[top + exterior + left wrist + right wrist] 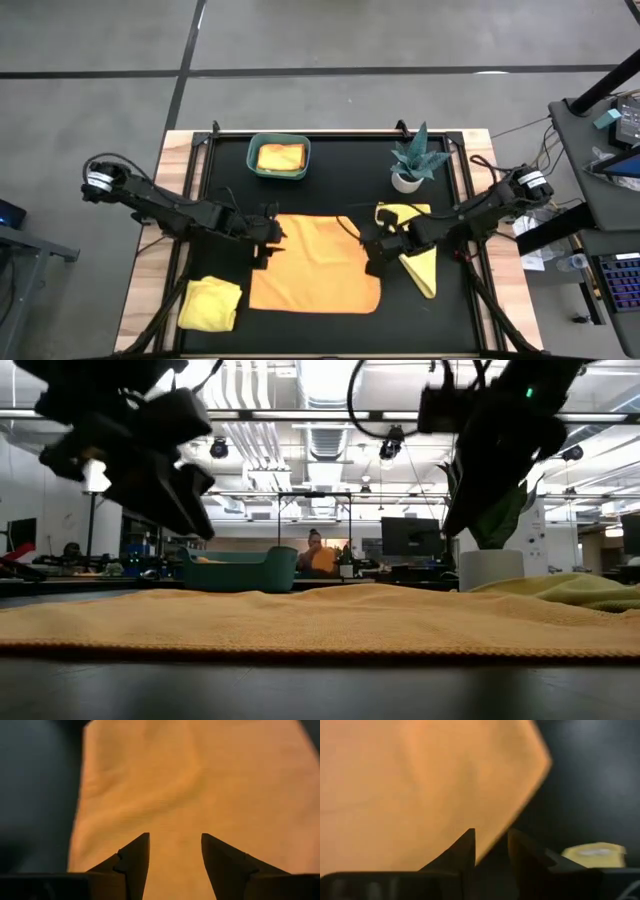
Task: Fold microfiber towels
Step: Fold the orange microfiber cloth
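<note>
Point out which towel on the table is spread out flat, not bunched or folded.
The orange towel in the middle, between the left gripper and right gripper. The yellow towels at the front left and right lie crumpled.

towel: big orange cloth (320,622) spread flat on the table (320,690), covering just the middle of its width, a bit rumpled along the top

second cloth: yellowish-green one (575,588) bunched at the table's right edge, behind the orange one

left arm (130,445): dark, hanging above the cloth's left part, clear of it

right arm (500,430): dark too, up above the right part

bin: teal tub (238,571) near the far edge

pot: white (490,569), leaves behind the right arm

background: a person (318,555) among monitors
</note>
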